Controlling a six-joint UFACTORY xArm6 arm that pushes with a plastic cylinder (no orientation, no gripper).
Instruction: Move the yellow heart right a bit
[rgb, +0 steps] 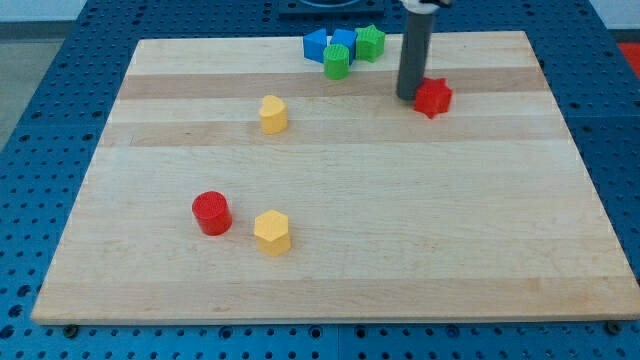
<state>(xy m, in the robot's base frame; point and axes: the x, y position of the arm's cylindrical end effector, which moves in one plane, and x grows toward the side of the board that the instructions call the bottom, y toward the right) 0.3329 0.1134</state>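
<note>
The yellow heart (273, 114) lies on the wooden board (330, 250), left of centre in the upper half. My tip (408, 96) rests on the board at the upper right, far to the right of the heart. It touches or nearly touches the left side of a red star (433, 97). A yellow hexagon (272, 232) lies at the lower left, with a red cylinder (212, 213) just to its left.
A cluster sits at the board's top edge: a blue block (317, 44), a second blue block (343, 41), a green cylinder-like block (337, 62) and a green block (370, 42). Blue pegboard (40, 120) surrounds the board.
</note>
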